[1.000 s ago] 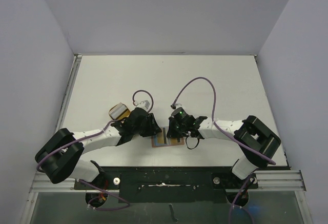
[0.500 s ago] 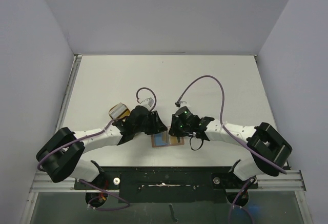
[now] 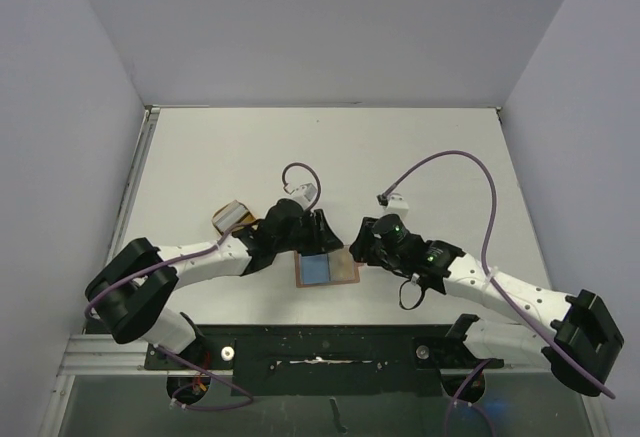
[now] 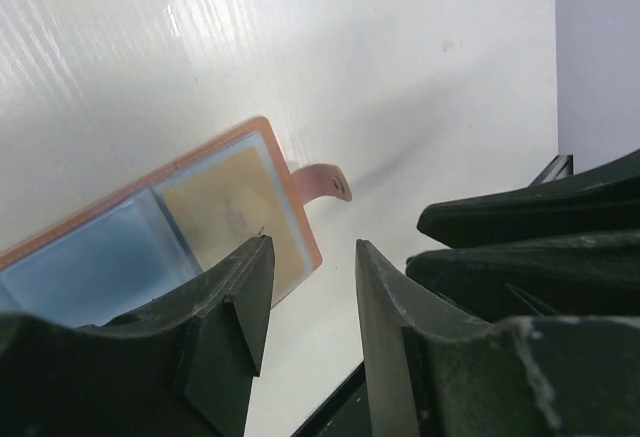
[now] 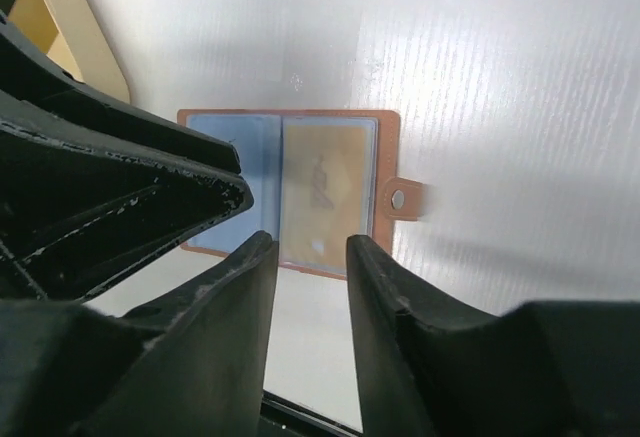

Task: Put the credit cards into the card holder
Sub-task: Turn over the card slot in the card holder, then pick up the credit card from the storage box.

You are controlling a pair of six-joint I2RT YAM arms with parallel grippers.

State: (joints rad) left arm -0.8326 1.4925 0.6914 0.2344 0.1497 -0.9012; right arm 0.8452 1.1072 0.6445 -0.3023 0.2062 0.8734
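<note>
The reddish-brown card holder (image 3: 300, 279) lies open and flat near the table's front edge. A light blue card (image 3: 317, 268) sits in its left pocket and a gold card (image 3: 343, 268) in its right pocket. My left gripper (image 3: 333, 240) hovers just behind the holder, open and empty. In the left wrist view its fingers (image 4: 240, 297) frame the gold card (image 4: 225, 207) and the closing tab (image 4: 322, 181). My right gripper (image 3: 358, 246) is open and empty, just right of the holder. The right wrist view shows the holder (image 5: 388, 167), the gold card (image 5: 325, 182) and the blue card (image 5: 235, 137).
A pale tan case (image 3: 232, 217) lies left of the left gripper, partly under the arm; it also shows in the right wrist view (image 5: 75, 42). The black front rail (image 3: 320, 342) runs just before the holder. The left arm's black body (image 5: 100, 187) crosses the right wrist view.
My right arm has drawn back to the right, off the holder. My left gripper has shifted right and back. The holder now lies uncovered with both cards showing.
</note>
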